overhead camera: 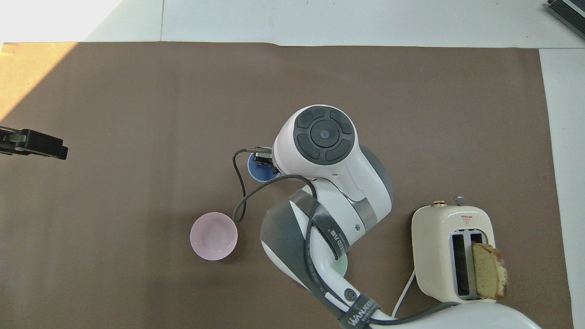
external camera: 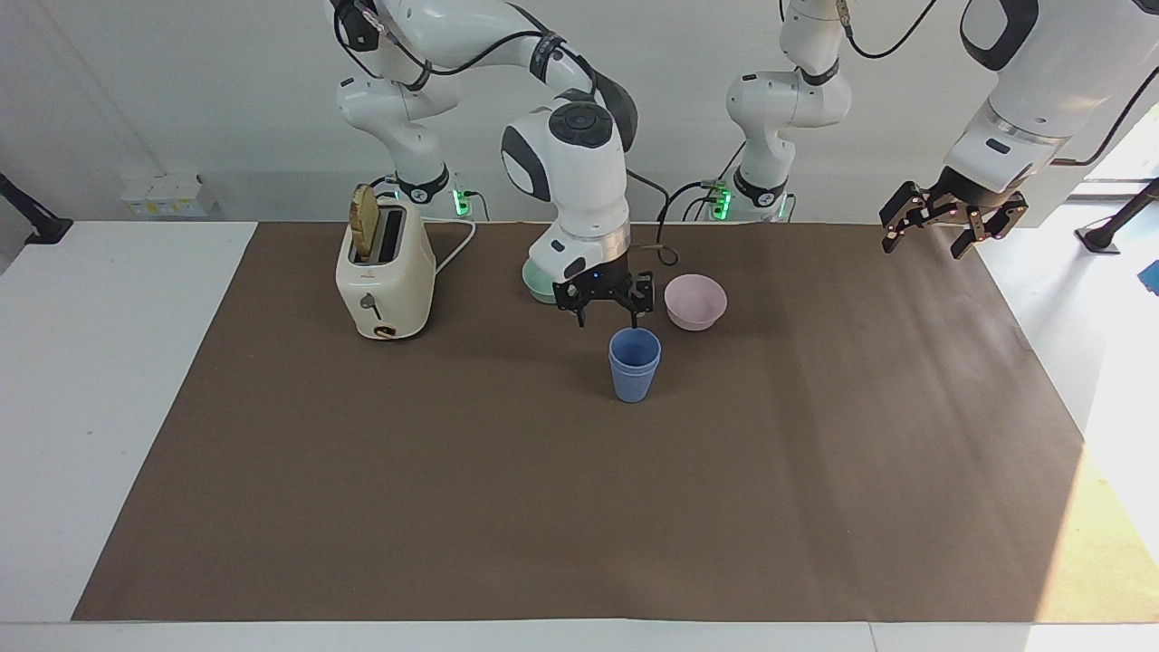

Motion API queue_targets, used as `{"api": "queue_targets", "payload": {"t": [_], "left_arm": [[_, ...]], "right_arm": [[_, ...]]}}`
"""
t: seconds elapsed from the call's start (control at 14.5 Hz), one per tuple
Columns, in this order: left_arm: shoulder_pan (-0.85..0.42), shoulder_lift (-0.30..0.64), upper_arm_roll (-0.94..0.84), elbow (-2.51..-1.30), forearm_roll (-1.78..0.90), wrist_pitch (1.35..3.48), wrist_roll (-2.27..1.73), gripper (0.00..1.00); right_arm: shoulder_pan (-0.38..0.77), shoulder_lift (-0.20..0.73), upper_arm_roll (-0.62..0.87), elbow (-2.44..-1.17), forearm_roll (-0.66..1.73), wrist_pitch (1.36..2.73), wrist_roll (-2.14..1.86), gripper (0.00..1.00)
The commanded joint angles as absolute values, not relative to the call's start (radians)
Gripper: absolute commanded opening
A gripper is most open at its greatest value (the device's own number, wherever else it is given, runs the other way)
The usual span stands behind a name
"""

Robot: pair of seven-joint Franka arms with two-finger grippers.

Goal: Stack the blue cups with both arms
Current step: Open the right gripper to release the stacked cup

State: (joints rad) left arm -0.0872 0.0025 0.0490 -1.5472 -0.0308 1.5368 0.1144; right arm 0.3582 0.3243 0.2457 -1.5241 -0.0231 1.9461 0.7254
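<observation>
Facing view
Blue cups point(external camera: 634, 364): nested one inside the other, upright on the brown mat point(external camera: 453, 498), farther from the robots than the pink bowl point(external camera: 695, 301); only a thin second rim showed.
Right gripper point(external camera: 605, 308): hung just over the cups, fingers spread wide, holding nothing, clear of the rim.
Left gripper point(external camera: 951, 222): waited in the air over the mat's edge at the left arm's end, fingers apart, empty.
Handling: the cups looked light, stiff and matte, so probably not slippery; a pinch on the rim wall seemed the likeliest hold, and the nested pair might lift together.

Overhead view
Blue cups point(overhead camera: 260, 167): partly hidden under the right gripper; much of the rim and the inside showed.
Pink bowl point(overhead camera: 214, 236): stood apart from the cups.
Toaster point(overhead camera: 457, 251): stood toward the right arm's end, a slice in one slot.
</observation>
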Motion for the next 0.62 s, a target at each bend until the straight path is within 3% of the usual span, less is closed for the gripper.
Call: {"api": "queue_targets", "payload": {"t": [0.0,0.28,0.55], "left_arm": [[-0.077,0.006,0.041,-1.531,-0.017,1.517,0.126,1.0],[-0.08,0.006,0.04,-1.529,-0.017,1.513,0.121,1.0],[-0.081,0.006,0.04,-1.529,-0.017,1.517,0.115,1.0]], "right_arm": [[0.29,0.243,0.245,-1.517,-0.037,1.838,0.599,1.0],[0.126,0.132,0.241,-1.516,-0.037,1.724,0.326,1.0],[0.042,0.037,0.229,-1.514,-0.06,1.568,0.142,1.0]]}}
